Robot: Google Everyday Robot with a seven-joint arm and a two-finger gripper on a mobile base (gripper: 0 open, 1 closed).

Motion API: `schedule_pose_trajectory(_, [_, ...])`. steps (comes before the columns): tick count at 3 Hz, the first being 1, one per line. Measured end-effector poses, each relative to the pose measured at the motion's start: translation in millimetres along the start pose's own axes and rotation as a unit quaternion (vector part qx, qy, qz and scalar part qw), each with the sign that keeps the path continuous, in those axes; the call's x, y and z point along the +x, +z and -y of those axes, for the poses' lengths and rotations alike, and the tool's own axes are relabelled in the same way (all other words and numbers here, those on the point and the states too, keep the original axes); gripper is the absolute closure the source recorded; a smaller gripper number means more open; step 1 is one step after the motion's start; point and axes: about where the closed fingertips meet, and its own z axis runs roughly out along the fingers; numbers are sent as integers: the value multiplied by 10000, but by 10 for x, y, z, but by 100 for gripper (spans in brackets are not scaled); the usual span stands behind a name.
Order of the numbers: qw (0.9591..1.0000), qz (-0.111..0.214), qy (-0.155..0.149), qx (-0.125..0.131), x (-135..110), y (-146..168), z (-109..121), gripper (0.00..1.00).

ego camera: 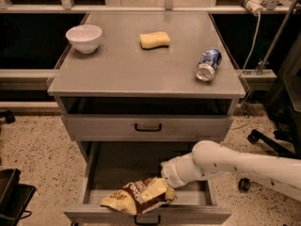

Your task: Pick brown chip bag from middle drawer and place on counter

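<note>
Gripper (pixel 157 190): down inside the open middle drawer (pixel 197 214), below the front edge of the counter (pixel 141 69), its tip against the right end of the brown chip bag (pixel 124 200) — whether it has hold of the bag cannot be told. The white arm (pixel 235 164) enters from the right, below counter level, and slopes down into the drawer. The bag lies crumpled at the drawer's front, under the counter's front middle, touching the front wall, tan end to the left. A second drawer (pixel 103 126) sits shut just under the counter, black handle centred. On the counter: white bowl (pixel 83 37) upright at the back left corner, yellow sponge (pixel 154 39) at the back middle, blue can (pixel 208 65) on its side near the right edge — all well apart.
</note>
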Motion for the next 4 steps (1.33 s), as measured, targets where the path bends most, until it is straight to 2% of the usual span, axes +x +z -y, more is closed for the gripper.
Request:
schedule_pose_trajectory(1, [9997,86,221,-17,133,11,-89,0])
schedule_pose_trajectory(2, [9994,-70,336,-23,247,-61,-211,0])
schedule_pose_trajectory(4, [9989,-301,253,244,276,-18,-282,0])
